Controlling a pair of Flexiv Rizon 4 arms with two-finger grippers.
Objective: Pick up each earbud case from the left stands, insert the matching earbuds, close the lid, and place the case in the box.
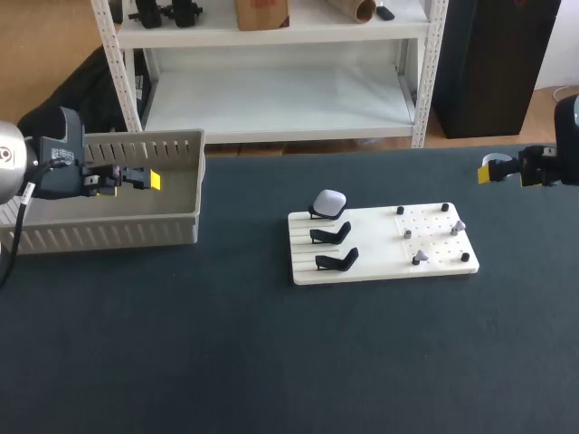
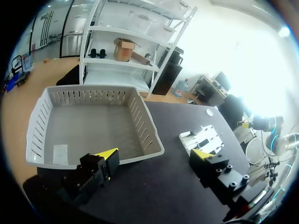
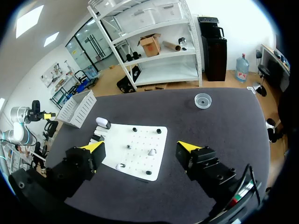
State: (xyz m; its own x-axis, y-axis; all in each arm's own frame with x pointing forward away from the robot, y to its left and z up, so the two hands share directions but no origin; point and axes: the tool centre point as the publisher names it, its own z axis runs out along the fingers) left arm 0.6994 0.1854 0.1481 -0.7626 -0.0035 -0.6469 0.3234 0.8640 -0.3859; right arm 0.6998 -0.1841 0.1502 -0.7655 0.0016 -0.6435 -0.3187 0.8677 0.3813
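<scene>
Case point(image 1: 329, 201) sits on the rearmost stand point(image 1: 315, 214) of the board point(image 1: 362, 264), well apart from both grippers. The left gripper point(image 2: 154, 156) is above the box point(image 1: 109, 237) and the right gripper point(image 3: 141, 148) is off past the board, both spread wide.

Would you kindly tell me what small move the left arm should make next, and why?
Probably swing the left gripper, open above the pale slatted plastic box, toward the white rounded earbud case on the farthest black stand; the two nearer stands hold nothing, so it is the only case to pick.
</scene>
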